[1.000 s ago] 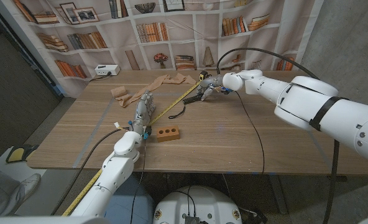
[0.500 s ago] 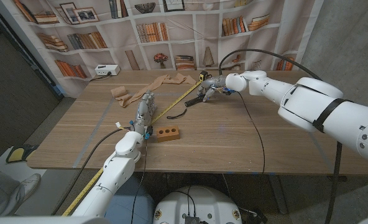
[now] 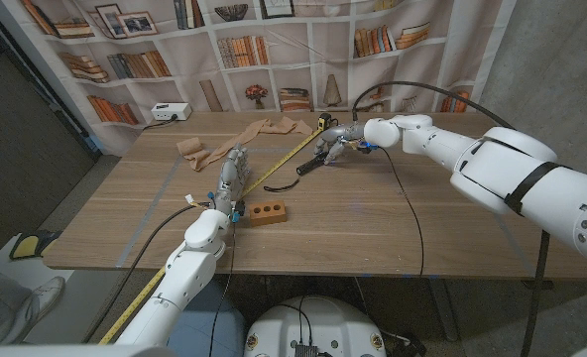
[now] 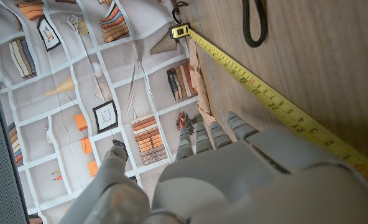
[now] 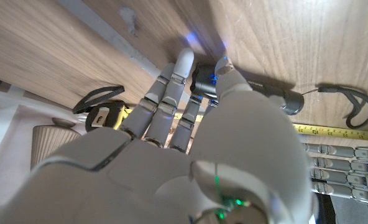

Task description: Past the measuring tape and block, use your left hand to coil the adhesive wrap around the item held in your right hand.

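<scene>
Since a second earlier my right hand (image 3: 341, 139) had slid a little to the right on the far side of the table, and the torch (image 3: 313, 163) still lay flat under it, its strap (image 5: 352, 107) still trailing on the wood in the head view. The wrist view showed those fingers (image 5: 171, 81) closed around the dark barrel, so I judged the grip firm enough to offer it for wrapping. My left hand (image 3: 230, 174) stood just left of the tape (image 3: 274, 171), fingers straight, apart and holding nothing, beyond the block (image 3: 269, 211). The wrap (image 3: 236, 138) lay in a tan strip at the far left, untouched, just beyond that hand; reaching it looked like the next step.
</scene>
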Action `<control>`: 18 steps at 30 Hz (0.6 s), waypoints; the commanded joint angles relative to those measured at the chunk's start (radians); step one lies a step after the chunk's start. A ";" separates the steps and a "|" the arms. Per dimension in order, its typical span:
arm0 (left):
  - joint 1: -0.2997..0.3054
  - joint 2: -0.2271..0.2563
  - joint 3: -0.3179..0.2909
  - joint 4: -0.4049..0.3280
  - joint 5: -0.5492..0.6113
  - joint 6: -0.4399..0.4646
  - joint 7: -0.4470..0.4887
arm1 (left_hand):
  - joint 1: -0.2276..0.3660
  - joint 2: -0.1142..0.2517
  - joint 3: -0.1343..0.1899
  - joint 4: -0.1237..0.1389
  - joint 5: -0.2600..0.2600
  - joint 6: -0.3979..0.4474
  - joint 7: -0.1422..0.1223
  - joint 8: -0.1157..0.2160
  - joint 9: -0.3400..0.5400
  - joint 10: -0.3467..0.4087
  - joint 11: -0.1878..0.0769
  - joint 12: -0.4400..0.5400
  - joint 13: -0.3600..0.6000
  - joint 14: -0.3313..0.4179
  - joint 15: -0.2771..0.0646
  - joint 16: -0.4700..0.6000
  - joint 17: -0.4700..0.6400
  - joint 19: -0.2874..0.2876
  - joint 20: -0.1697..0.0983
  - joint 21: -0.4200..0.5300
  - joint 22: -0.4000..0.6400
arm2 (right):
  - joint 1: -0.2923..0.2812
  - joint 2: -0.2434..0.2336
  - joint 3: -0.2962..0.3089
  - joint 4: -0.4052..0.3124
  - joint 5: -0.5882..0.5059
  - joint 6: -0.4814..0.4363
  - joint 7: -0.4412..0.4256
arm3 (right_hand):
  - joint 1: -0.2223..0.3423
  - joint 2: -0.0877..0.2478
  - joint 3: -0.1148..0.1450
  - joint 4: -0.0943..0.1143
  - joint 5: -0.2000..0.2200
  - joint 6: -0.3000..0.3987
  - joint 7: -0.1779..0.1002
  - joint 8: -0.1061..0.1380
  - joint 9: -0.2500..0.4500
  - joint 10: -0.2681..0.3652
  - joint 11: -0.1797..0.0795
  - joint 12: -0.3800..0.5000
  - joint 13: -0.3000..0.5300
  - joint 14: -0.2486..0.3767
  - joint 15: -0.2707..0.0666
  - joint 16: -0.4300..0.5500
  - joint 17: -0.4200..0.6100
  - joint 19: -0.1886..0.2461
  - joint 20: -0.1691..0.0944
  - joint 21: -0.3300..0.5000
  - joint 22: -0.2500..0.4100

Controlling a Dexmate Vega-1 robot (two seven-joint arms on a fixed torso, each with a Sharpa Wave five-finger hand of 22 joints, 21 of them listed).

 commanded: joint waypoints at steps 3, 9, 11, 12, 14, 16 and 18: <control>0.011 0.005 0.001 -0.017 0.001 0.001 0.007 | 0.000 0.009 -0.005 -0.002 0.003 -0.002 -0.004 0.007 0.003 0.011 0.002 0.006 0.002 -0.005 0.001 0.008 0.006 0.005 -0.002 0.010 0.002 | -0.035 -0.034 0.099 -0.054 0.032 0.043 0.029 | 0.024 0.036 0.009 0.016 0.001 0.028 0.005 0.005 0.004 0.187 -0.069 0.064 0.038 0.032 -0.136 0.011 0.013 0.013 -0.070 0.022 0.005; 0.011 0.007 0.003 -0.020 -0.003 0.002 0.005 | 0.000 0.009 -0.005 -0.002 0.003 -0.001 -0.003 0.008 0.003 0.014 0.001 0.007 0.002 -0.005 0.001 0.009 0.006 0.004 -0.002 0.010 0.002 | -0.056 -0.058 0.133 -0.099 0.049 0.039 0.042 | 0.018 0.036 0.007 0.022 0.000 0.060 0.009 0.012 0.006 0.218 -0.068 0.076 0.039 0.057 -0.135 0.008 0.022 0.014 -0.068 0.037 0.009; 0.011 0.008 0.004 -0.021 -0.003 0.005 0.003 | 0.000 0.009 -0.005 -0.002 0.003 -0.001 -0.002 0.008 0.003 0.014 0.000 0.007 0.002 -0.005 0.001 0.008 0.006 0.005 -0.002 0.010 0.002 | -0.065 -0.067 0.141 -0.119 0.050 0.032 0.045 | 0.014 0.038 0.006 0.026 -0.001 0.069 0.014 0.014 0.006 0.223 -0.068 0.077 0.038 0.066 -0.135 0.008 0.025 0.015 -0.066 0.042 0.010; 0.011 0.009 0.004 -0.021 -0.004 0.006 0.002 | 0.000 0.009 -0.005 -0.002 0.003 -0.001 -0.002 0.008 0.003 0.014 0.000 0.007 0.002 -0.005 0.002 0.008 0.006 0.005 -0.002 0.010 0.002 | -0.069 -0.071 0.145 -0.128 0.050 0.030 0.045 | 0.011 0.038 0.005 0.028 -0.001 0.073 0.015 0.014 0.006 0.224 -0.068 0.077 0.037 0.073 -0.135 0.006 0.027 0.020 -0.073 0.048 0.011; 0.011 0.010 0.005 -0.023 -0.003 0.008 0.002 | 0.000 0.009 -0.005 -0.002 0.004 0.000 -0.002 0.008 0.003 0.015 0.001 0.007 0.002 -0.005 0.002 0.008 0.006 0.004 -0.003 0.010 0.002 | -0.077 -0.080 0.152 -0.146 0.053 0.022 0.051 | 0.007 0.038 0.004 0.030 -0.001 0.083 0.018 0.016 0.007 0.229 -0.069 0.079 0.037 0.080 -0.134 0.004 0.029 0.023 -0.076 0.054 0.012; 0.011 0.011 0.004 -0.024 -0.005 0.009 0.001 | 0.000 0.009 -0.005 -0.002 0.004 0.000 -0.002 0.008 0.003 0.014 -0.001 0.007 0.002 -0.005 0.001 0.008 0.006 0.004 -0.003 0.010 0.002 | -0.090 -0.091 0.164 -0.173 0.058 0.007 0.053 | 0.003 0.040 0.005 0.033 -0.001 0.089 0.022 0.017 0.007 0.235 -0.069 0.080 0.035 0.089 -0.134 0.003 0.031 0.023 -0.076 0.059 0.013; 0.011 0.012 0.004 -0.025 -0.005 0.011 0.001 | 0.000 0.010 -0.005 -0.002 0.004 0.000 -0.003 0.008 0.003 0.015 0.001 0.007 0.002 -0.005 0.002 0.009 0.006 0.004 -0.003 0.010 0.002 | -0.098 -0.099 0.173 -0.190 0.061 -0.003 0.055 | 0.001 0.039 0.004 0.034 -0.001 0.095 0.024 0.018 0.007 0.242 -0.068 0.082 0.035 0.096 -0.134 0.001 0.033 0.025 -0.074 0.063 0.013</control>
